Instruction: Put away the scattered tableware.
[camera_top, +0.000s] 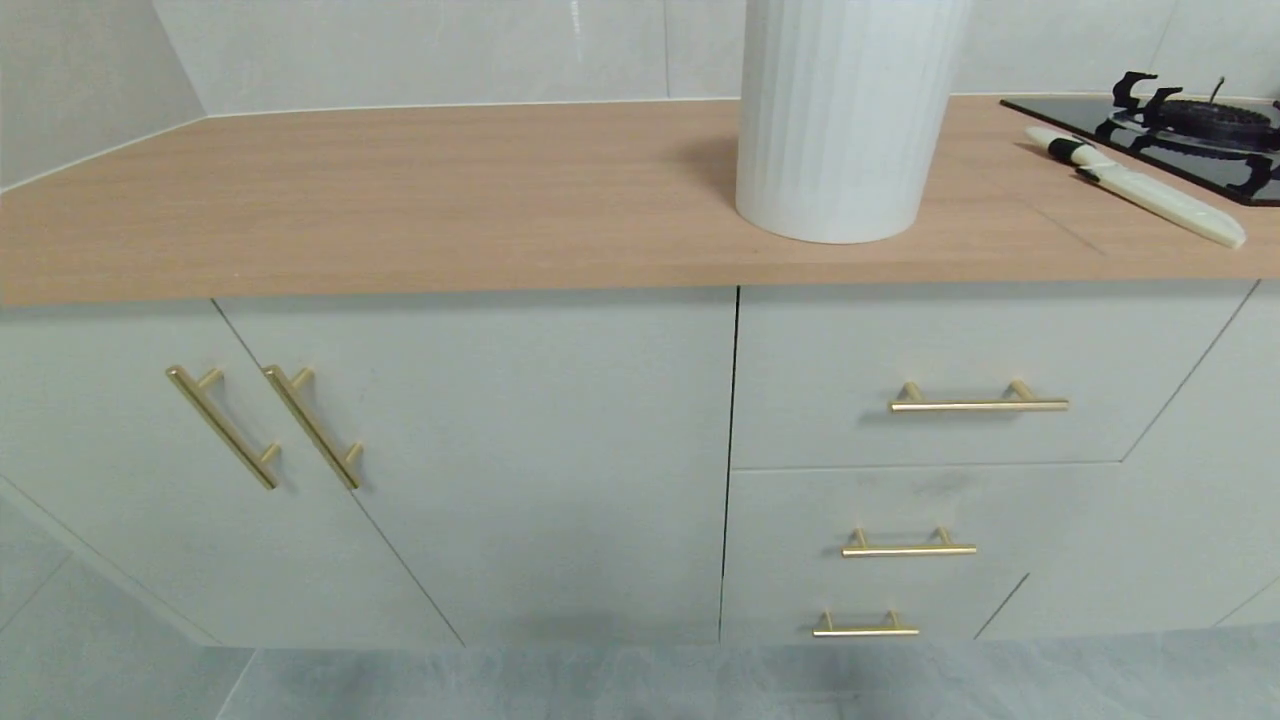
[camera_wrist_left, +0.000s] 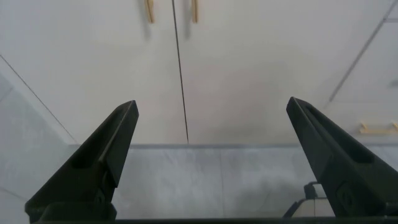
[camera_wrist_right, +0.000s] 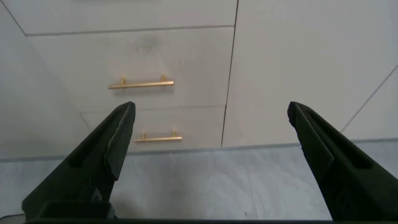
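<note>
You've got one cream knife with a black band lying on the brown wooden countertop, just beside one black gas hob. One white ribbed cylinder stands near. Five brass bar handles below. Wrist views: left gripper and right gripper both spread wide, empty, over grey floor.

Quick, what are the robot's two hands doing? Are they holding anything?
Left gripper: open, holding nothing.
Right gripper: open, holding nothing.
</note>
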